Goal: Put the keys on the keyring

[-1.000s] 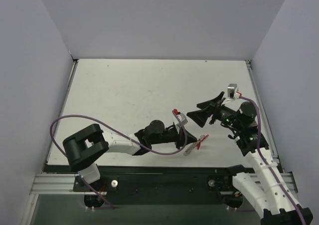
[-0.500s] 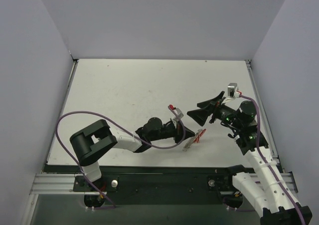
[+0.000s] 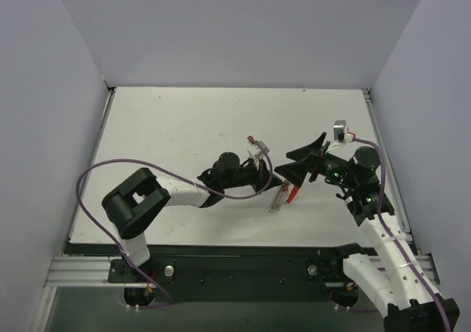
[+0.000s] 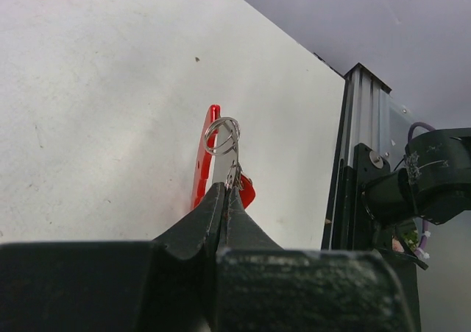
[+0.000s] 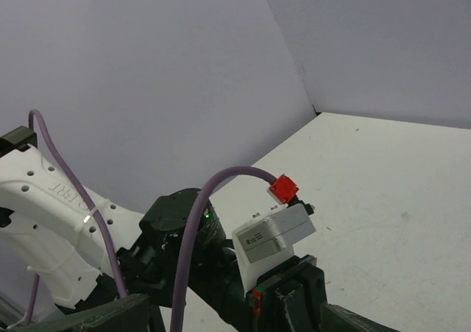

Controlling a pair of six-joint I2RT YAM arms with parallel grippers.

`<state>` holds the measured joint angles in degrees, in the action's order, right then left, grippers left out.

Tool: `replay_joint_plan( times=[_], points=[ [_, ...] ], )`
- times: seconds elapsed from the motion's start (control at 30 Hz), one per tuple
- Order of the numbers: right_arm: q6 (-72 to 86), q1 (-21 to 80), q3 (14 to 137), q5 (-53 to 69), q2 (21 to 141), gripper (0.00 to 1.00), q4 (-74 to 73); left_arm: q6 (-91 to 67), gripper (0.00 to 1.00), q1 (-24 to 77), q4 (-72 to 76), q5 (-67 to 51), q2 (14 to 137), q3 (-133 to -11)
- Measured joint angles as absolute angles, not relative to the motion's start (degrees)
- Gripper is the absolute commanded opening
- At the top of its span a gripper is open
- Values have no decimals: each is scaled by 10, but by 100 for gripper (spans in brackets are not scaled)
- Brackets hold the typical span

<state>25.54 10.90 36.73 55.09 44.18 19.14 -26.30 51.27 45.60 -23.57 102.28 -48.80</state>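
My left gripper [image 3: 272,187] is shut on the keyring [image 3: 283,195] and holds it by its near end. In the left wrist view the jaws [image 4: 225,188] are pressed together. The red arc [image 4: 202,155], a grey-silver band and a small silver ring [image 4: 222,135] stick out past the tips. A small red tag [image 4: 247,192] shows just right of the tips; I cannot make out the keys themselves. My right gripper [image 3: 287,166] is open and empty, just right of the left gripper and above the keyring. The right wrist view shows the left arm's wrist camera [image 5: 276,232], not the keyring.
The white table [image 3: 184,133] is walled by grey panels on three sides. A black rail [image 4: 360,163] runs along the near edge. The left arm's purple cable [image 3: 96,177] loops over the table's left part.
My left gripper has moved away from the near edge toward the right gripper, carrying the keyring with it. The right gripper has shifted slightly left and stayed open.
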Motion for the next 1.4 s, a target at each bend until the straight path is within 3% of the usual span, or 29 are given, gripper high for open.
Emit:
replay_joint_plan(
  times=[0.6,0.8,0.93,1.03,1.07,1.4],
  points=[
    [235,109,367,564,435,100,173,-281,1,429,313,-236,1067,-562],
    [225,109,367,564,430,100,159,-284,15,392,266,-223,1087,-564],
    [224,109,367,564,426,100,157,-285,42,362,222,-209,1107,-570],
    [222,109,367,564,420,100,151,-283,55,348,183,-198,1113,-595],
    [220,109,367,564,417,100,148,-281,71,346,174,-193,1113,-603],
    [209,109,367,562,408,100,137,-246,73,344,128,-126,979,-556]
  ],
)
